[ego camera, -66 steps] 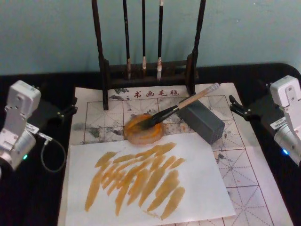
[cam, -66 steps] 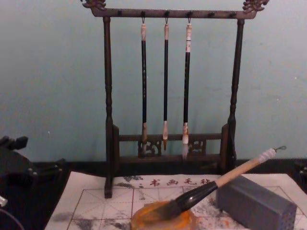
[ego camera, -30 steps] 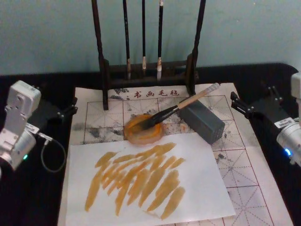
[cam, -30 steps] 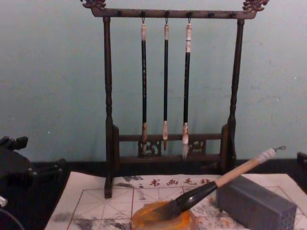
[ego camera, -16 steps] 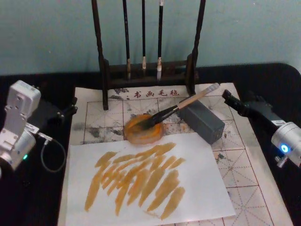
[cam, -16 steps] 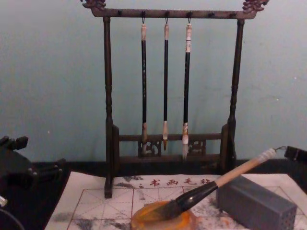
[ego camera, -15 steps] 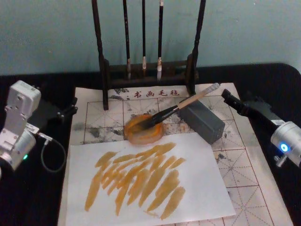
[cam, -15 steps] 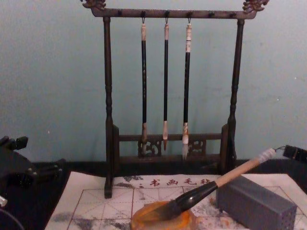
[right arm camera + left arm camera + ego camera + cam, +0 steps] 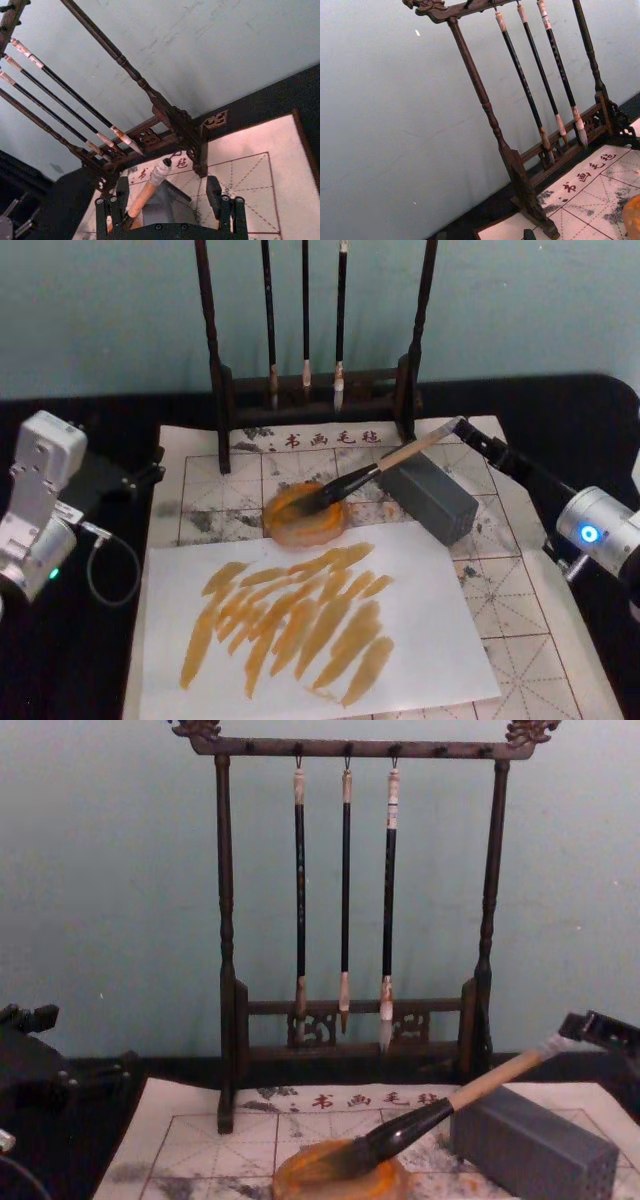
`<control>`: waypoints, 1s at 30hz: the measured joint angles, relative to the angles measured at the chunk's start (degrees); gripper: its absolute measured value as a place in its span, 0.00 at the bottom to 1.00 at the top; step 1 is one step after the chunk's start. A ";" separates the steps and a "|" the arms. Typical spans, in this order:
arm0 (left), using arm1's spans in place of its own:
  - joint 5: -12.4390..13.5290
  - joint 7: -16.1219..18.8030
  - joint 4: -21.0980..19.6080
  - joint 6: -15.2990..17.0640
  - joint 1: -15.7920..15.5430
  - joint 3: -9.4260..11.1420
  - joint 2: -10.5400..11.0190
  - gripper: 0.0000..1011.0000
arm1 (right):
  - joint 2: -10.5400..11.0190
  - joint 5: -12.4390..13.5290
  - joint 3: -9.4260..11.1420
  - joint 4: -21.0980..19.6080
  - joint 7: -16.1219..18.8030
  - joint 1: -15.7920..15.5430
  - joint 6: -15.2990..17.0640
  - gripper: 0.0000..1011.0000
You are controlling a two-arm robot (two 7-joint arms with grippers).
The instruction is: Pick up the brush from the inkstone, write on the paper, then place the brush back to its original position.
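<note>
**A:** What lies nearest the robot?

**B:** A plain white sheet (image 9: 440, 640) streaked with amber strokes. It lies on the paper (image 9: 510, 590), on the near side of both grippers' fingertips.

**A:** And the inkstone?

**B:** The inkstone (image 9: 305, 515) sits on the paper just past that sheet's far edge. It is between the two grippers and well apart from either set of fingers.

**A:** Where is the brush?

**B:** The brush (image 9: 370, 472) has its bristles in the inkstone. Its handle slants up across the grey block (image 9: 430, 498), and its whitish end cap reaches the right gripper.

**A:** So it is gripped?

**B:** No. The right gripper (image 9: 472, 436) is at the cap end with its fingers (image 9: 214, 192) spread wide. In the right wrist view the cap stands between them, roughly midway. It touches neither finger.

**A:** The left gripper?

**B:** The left gripper (image 9: 152, 466) is parked off the paper's left edge, over the black table (image 9: 100, 670). Its fingers are apart and hold nothing. The brush is well apart from its fingertips.

**A:** What lies beyond?

**B:** Past both sets of fingertips, the wooden rack (image 9: 225, 920) stands with its feet on the paper's far edge. Three thin brushes (image 9: 345, 880) hang from its top bar, and red printed characters run along the paper at its foot. A teal wall (image 9: 100, 870) is behind it.
</note>
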 joint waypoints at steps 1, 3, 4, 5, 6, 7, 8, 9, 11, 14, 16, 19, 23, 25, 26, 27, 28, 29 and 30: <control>0.00 0.00 0.00 0.00 0.00 0.00 0.00 0.99 | -0.11 0.30 -0.11 0.31 0.07 0.28 0.14 0.99; 0.00 0.00 0.00 0.00 0.00 0.00 0.00 0.99 | -0.43 1.02 -0.46 1.12 0.35 0.97 0.37 0.99; 0.00 0.00 0.00 0.00 0.00 0.00 0.00 0.99 | -0.55 1.25 -0.60 1.40 0.45 1.21 0.40 0.99; 0.00 0.00 0.00 0.00 0.00 0.00 0.00 0.99 | -0.79 1.68 -0.89 2.02 0.71 1.71 0.44 0.99; 0.00 0.00 0.00 0.00 0.00 0.00 0.00 0.99 | -0.93 1.92 -1.03 2.33 0.85 1.97 0.44 0.99; 0.00 0.00 0.00 0.00 0.00 0.00 0.00 0.99 | -1.05 2.09 -1.15 2.59 0.98 2.18 0.45 0.99; 0.00 0.00 0.00 0.00 0.00 0.00 0.00 0.99 | -1.23 2.33 -1.34 3.03 1.16 2.51 0.45 0.99; 0.00 0.00 0.00 0.00 0.00 0.00 0.00 0.99 | -1.36 2.50 -1.50 3.39 1.31 2.77 0.45 0.99; 0.00 0.00 0.00 0.00 0.00 0.00 0.00 0.99 | -1.75 2.91 -1.98 4.38 1.63 3.54 0.41 0.99; 0.00 0.00 0.00 0.00 0.00 0.00 0.00 0.99 | -2.16 3.22 -2.72 5.43 1.83 4.40 0.16 0.99; 0.00 0.00 0.00 0.00 0.00 0.00 0.00 0.99 | -2.36 3.45 -3.14 6.06 2.00 4.87 -0.09 0.99; 0.00 0.00 0.00 0.00 0.00 0.00 0.00 0.99 | -2.56 3.80 -3.46 6.58 2.13 5.27 -0.38 0.99; 0.00 0.00 0.00 0.00 0.00 0.00 0.00 0.99 | -2.96 4.80 -3.78 7.31 2.17 5.66 -1.00 0.99; 0.00 0.00 0.00 0.00 0.01 0.00 0.00 0.99 | -3.14 5.28 -3.79 7.48 2.16 5.68 -1.18 0.99; 0.00 0.00 0.00 0.00 0.00 0.00 0.00 0.99 | -3.35 5.78 -3.79 7.69 2.13 5.68 -1.41 0.99; 0.00 0.00 0.00 0.00 0.00 0.00 0.00 0.99 | -3.47 6.04 -3.76 7.76 2.09 5.68 -1.52 0.99; 0.00 0.00 0.00 0.00 0.00 0.00 0.00 0.99 | -3.69 6.59 -3.70 7.93 1.96 5.67 -1.71 0.99; 0.00 0.00 0.00 0.00 0.00 0.00 0.00 0.99 | -3.86 6.96 -3.66 8.05 1.84 5.63 -1.81 0.99; 0.00 0.00 0.00 0.00 0.00 0.00 0.00 0.99 | -3.99 7.22 -3.64 8.15 1.77 5.62 -1.85 0.99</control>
